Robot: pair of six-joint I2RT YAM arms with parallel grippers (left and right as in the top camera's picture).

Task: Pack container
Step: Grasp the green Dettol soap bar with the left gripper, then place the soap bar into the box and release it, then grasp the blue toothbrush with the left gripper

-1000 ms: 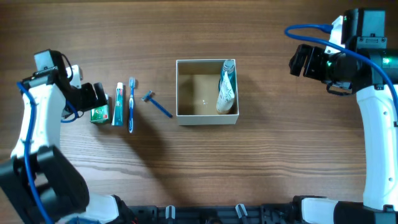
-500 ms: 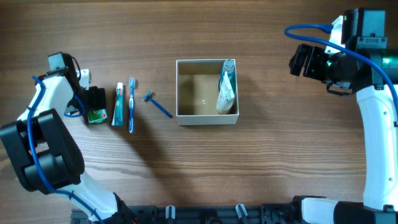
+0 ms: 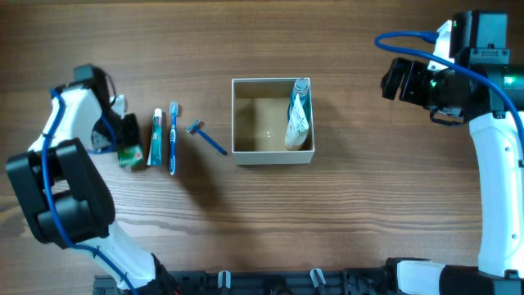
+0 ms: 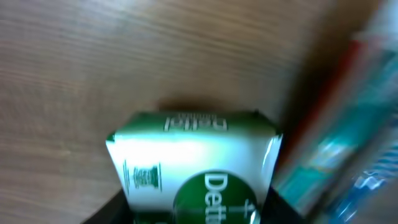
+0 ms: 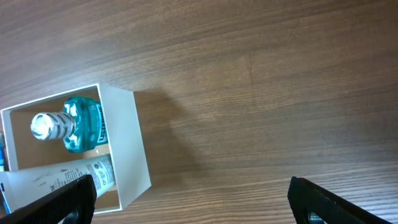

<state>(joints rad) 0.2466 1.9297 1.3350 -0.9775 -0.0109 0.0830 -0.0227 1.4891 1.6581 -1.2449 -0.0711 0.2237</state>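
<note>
Looking down from overhead: finding the container (image 3: 273, 157) at mid-counter (image 3: 344, 221), between the two arms and so within reach of either, with a white tube (image 3: 297, 115) leaning along its right wall and the left part of its floor bare. Noting a razor (image 3: 207, 138), a toothbrush (image 3: 173, 138), a toothpaste tube (image 3: 155, 138) and a green soap box (image 3: 128, 152) lined up to the left, probably for picking off one at a time. Finding the left tool (image 3: 127, 135) over the soap box, the outermost of the row, and the right tool (image 3: 393, 82) parked well apart at far right, likely keeping the opening clear.

Switching to the left wrist: seeing the soap box held by dark fingers (image 4: 118, 211) flanking its two sides. Judging the step as grasping the soap box.

Turning to the right wrist: seeing fingers (image 5: 56, 199) spread wide at the bottom corners, gripping nothing, and a teal bottle (image 5: 78, 124) beside the tube inside the container.
</note>
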